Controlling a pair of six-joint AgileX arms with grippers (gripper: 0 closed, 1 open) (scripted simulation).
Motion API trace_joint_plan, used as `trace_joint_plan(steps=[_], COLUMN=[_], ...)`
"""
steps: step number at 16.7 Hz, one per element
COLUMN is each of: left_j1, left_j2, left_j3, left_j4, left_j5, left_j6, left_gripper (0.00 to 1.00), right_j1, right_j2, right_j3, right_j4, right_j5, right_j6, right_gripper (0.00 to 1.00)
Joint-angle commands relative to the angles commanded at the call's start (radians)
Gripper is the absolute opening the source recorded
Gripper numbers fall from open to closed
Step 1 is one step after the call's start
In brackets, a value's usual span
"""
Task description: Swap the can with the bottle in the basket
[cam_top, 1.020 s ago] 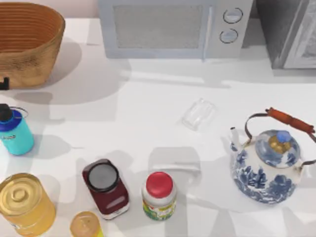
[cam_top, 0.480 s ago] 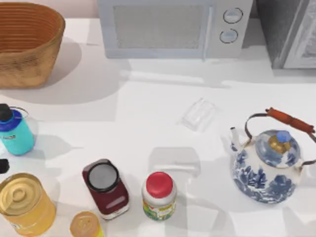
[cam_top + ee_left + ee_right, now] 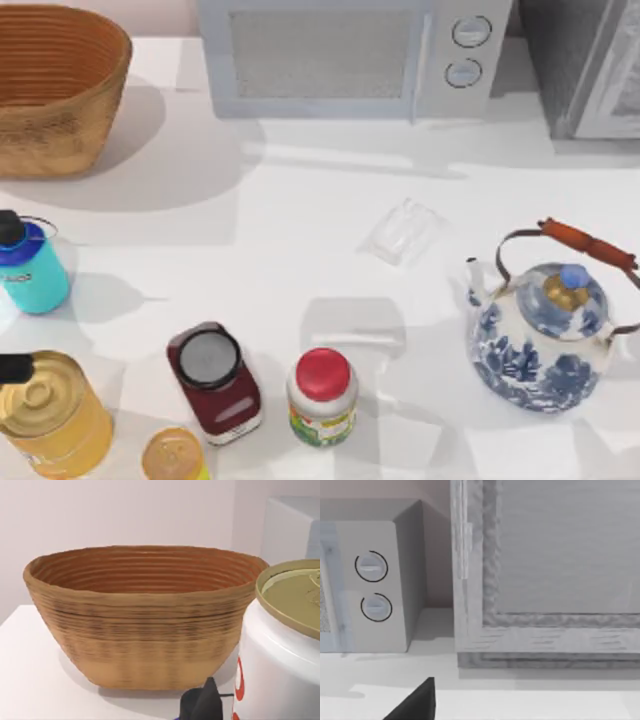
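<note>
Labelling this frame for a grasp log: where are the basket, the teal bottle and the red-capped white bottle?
basket (image 3: 50, 130), top view, on its woven outer wall.
teal bottle (image 3: 35, 280), top view, on its turquoise body.
red-capped white bottle (image 3: 323, 373), top view, on its red cap.

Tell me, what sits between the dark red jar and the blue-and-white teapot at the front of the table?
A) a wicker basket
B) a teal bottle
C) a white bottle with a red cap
C: the red-capped white bottle stands between the dark red jar and the teapot.
</note>
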Motion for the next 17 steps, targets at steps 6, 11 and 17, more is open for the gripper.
trace_joint_plan(steps=[6, 11, 17], left_j1=[-0.004, -0.048, -0.149], left_j2=[0.034, 0.291, 0.915], left_j3=[0.024, 0.19, 0.506], left_j4=[0.022, 0.196, 0.528], left_j5=[0.016, 0.166, 0.481], left_j6=[0.004, 0.016, 0.029], left_gripper=[0.0, 0.0, 0.0], right_j1=[0.0, 0.0, 0.0], right_j2=[0.0, 0.0, 0.0], right_j3=[0.0, 0.0, 0.0], right_j4=[0.0, 0.0, 0.0], right_j5=[0.0, 0.0, 0.0], right_j6=[0.0, 0.0, 0.0], right_gripper=[1.0, 1.0, 1.0])
